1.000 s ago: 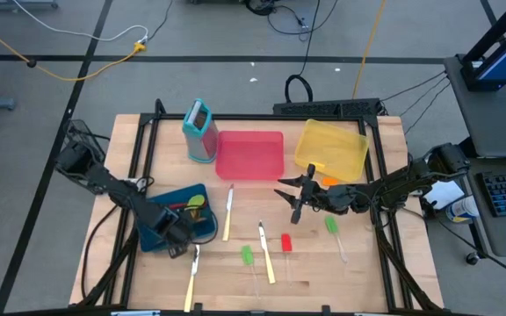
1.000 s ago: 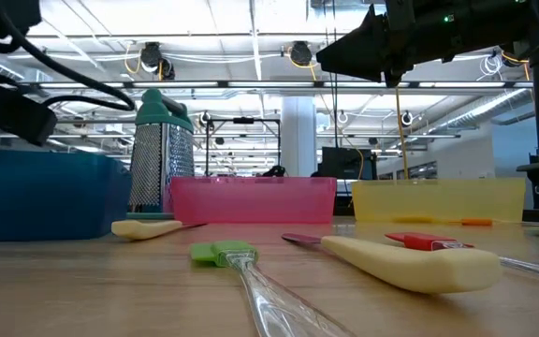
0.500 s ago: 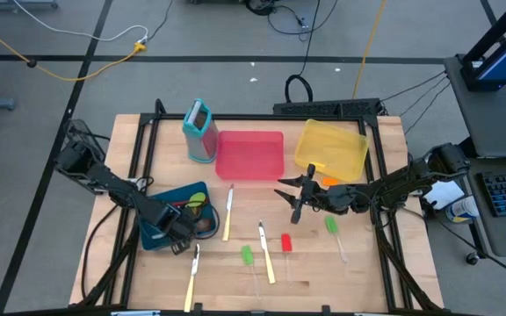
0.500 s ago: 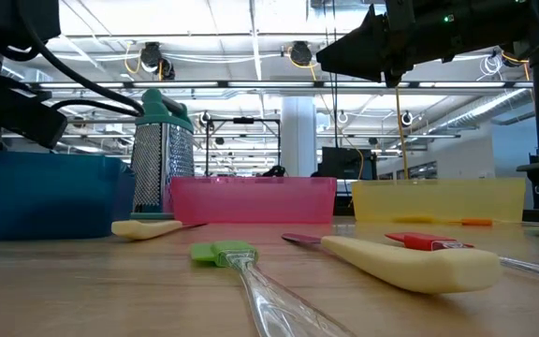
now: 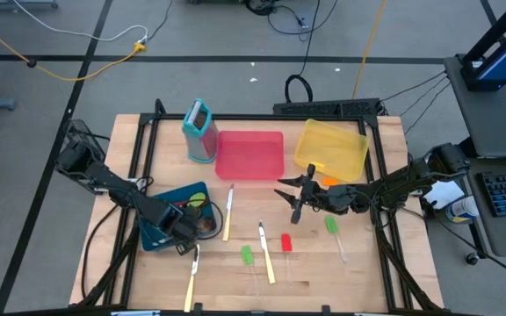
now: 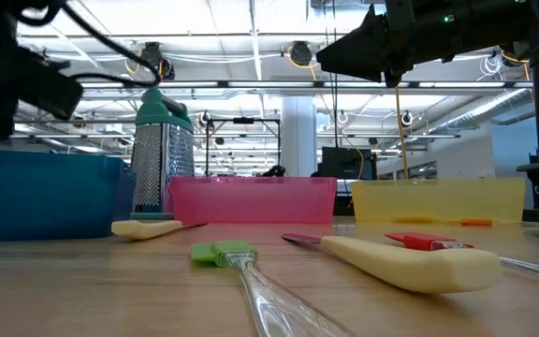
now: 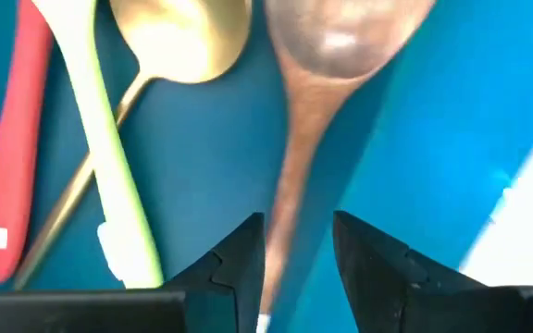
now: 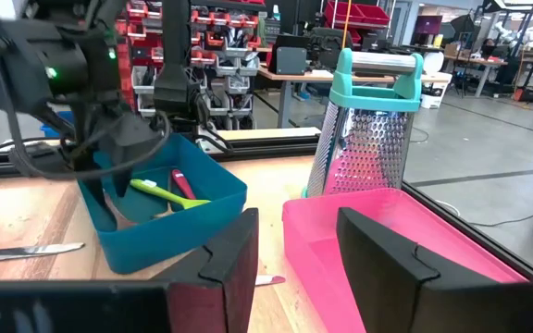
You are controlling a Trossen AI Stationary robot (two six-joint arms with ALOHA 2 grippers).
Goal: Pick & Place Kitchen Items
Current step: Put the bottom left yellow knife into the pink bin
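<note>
Currently, the left gripper (image 5: 185,237) is being held over the near right corner of the blue tray (image 5: 159,207), at the table's left side. Its fingers (image 7: 239,264) are being kept apart, with the handle of a wooden spoon (image 7: 327,83) lying in the gap between them, ungripped, on the tray floor. Beside that spoon, a gold spoon (image 7: 169,46), a light green utensil (image 7: 100,148) and a red utensil (image 7: 12,139) are being shown lying crossed in the same tray. Just off the tray's near edge, a cream-handled knife (image 5: 191,276) is lying on the wood, and a second one (image 5: 227,213) is lying to the tray's right. Behind, the teal box grater (image 5: 198,130) is standing upright beside the pink tray (image 5: 249,155). Farther right on the bare table are lying a green spatula (image 5: 248,256), a third cream-handled knife (image 5: 265,253), a red piece (image 5: 285,243) and another green spatula (image 5: 331,226). The right gripper (image 5: 293,200) is being held above the table, near the yellow tray (image 5: 332,149), its fingers (image 8: 378,254) spread and empty. An orange piece (image 5: 328,182) is lying at that tray's near edge.
</note>
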